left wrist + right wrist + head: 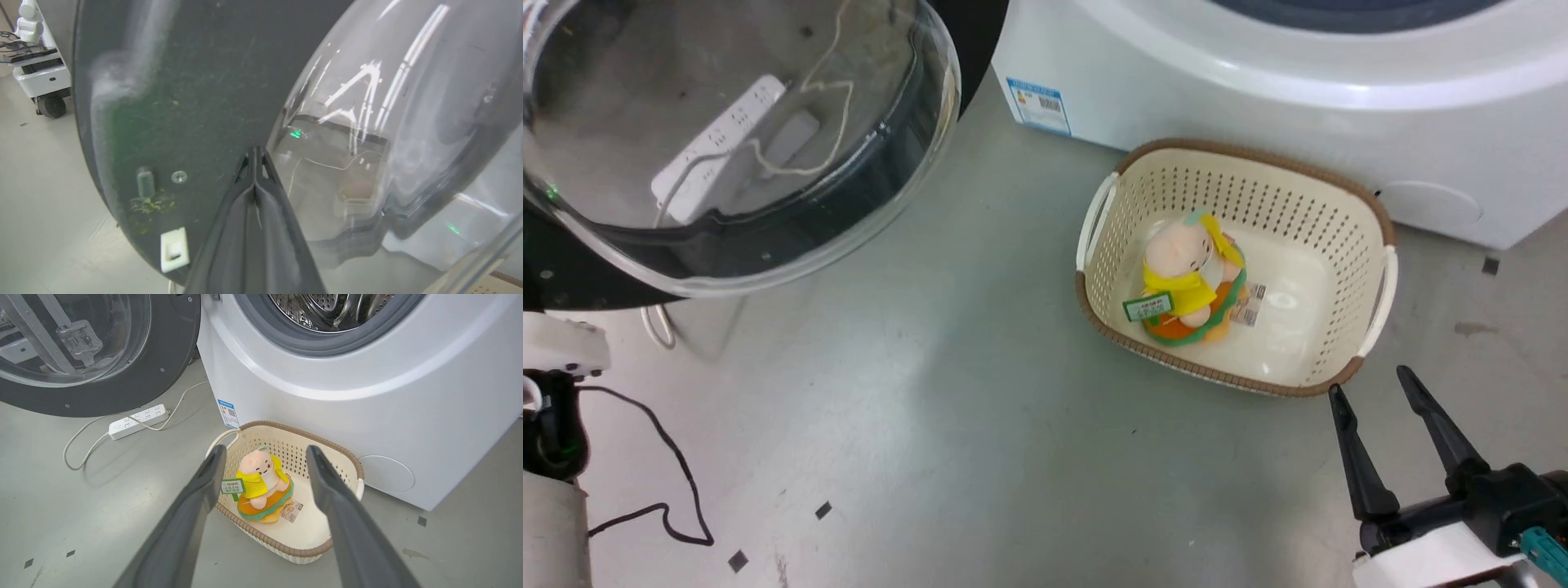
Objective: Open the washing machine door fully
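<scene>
The washing machine door [727, 212] stands swung out to the left of the white machine [1258, 98], its clear glass bowl bulging toward me inside a glossy black ring. In the left wrist view my left gripper [254, 152] is shut, fingertips pressed together at the door's [184, 102] black inner face, just beside the glass bowl; I cannot tell whether they touch it. My right gripper [1368, 381] hangs open and holds nothing, low at the right, near the basket's corner. The right wrist view shows the door [122, 388] left of the steel drum hole [327, 314], with my right gripper [265, 451] spread wide.
A cream basket [1380, 294] holding a plush toy [1188, 282] sits on the grey floor before the machine. A white power strip [137, 420] and its cord lie under the door. A black cable [678, 482] loops at lower left. A white wheeled unit [36, 61] stands beyond the door.
</scene>
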`<state>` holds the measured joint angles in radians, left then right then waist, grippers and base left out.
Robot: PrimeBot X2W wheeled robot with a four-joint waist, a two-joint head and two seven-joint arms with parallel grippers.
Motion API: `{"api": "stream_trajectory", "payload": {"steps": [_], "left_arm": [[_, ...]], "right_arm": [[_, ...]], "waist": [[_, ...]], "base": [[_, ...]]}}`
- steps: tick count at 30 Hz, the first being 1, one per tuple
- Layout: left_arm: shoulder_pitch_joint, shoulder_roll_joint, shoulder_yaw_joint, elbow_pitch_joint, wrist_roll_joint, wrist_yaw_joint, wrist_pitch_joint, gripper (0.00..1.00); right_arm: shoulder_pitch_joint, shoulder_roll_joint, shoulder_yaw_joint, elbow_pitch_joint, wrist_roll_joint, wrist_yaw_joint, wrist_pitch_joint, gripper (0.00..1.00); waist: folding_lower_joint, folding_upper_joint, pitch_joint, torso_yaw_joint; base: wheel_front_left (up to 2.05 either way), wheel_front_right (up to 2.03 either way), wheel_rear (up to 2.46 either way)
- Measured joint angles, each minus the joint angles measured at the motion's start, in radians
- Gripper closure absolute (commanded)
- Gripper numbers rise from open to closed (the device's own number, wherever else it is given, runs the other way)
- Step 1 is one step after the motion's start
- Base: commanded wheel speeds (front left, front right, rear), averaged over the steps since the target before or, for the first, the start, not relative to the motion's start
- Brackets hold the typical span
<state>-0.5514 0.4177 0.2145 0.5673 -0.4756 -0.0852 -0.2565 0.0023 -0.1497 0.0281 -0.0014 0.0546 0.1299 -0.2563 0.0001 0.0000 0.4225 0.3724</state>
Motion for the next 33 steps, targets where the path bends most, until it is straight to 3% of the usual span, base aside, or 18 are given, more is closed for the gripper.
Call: {"api": "stream_trajectory", "payload": {"steps": [8,14,29,30,31,33], "left_arm": [[0.09,-0.101,0.013,-0.201,0.099,-0.024,0.0,1.0],[0.175,-0.19,-0.054,-0.349,0.144,-0.032,-0.001,1.0],[0.391,-0.326,-0.184,-0.471,0.172,-0.04,-0.001,1.0],[0.402,-0.331,-0.191,-0.469,0.176,-0.04,-0.001,0.4],[0.414,-0.336,-0.197,-0.468,0.179,-0.04,-0.001,0.0],[0.432,-0.342,-0.209,-0.463,0.192,-0.04,-0.001,0.0]], "right_arm": [[-0.012,0.035,-0.009,0.026,0.038,0.0,-0.001,0.0],[-0.026,0.039,-0.017,0.009,0.041,0.0,-0.001,0.0],[-0.028,0.067,-0.078,-0.046,0.03,0.0,-0.001,0.0],[-0.024,0.07,-0.081,-0.046,0.03,0.0,-0.001,0.0],[-0.02,0.074,-0.083,-0.045,0.03,0.0,-0.001,0.0],[-0.007,0.081,-0.087,-0.044,0.03,0.0,-0.001,0.0]], "waist": [[-0.0002,0.0,-0.098,-0.01],[-0.0003,0.0,-0.19,-0.039],[-0.0002,0.0,-0.323,-0.227],[-0.0002,0.0,-0.327,-0.24],[-0.0002,0.0,-0.331,-0.254],[-0.0002,0.0,-0.339,-0.279]], "base": [[0.0,0.0,0.0],[0.0,0.0,0.0],[0.0,0.0,0.0],[0.0,0.0,0.0],[0.0,0.0,0.0],[0.0,0.0,0.0]]}}
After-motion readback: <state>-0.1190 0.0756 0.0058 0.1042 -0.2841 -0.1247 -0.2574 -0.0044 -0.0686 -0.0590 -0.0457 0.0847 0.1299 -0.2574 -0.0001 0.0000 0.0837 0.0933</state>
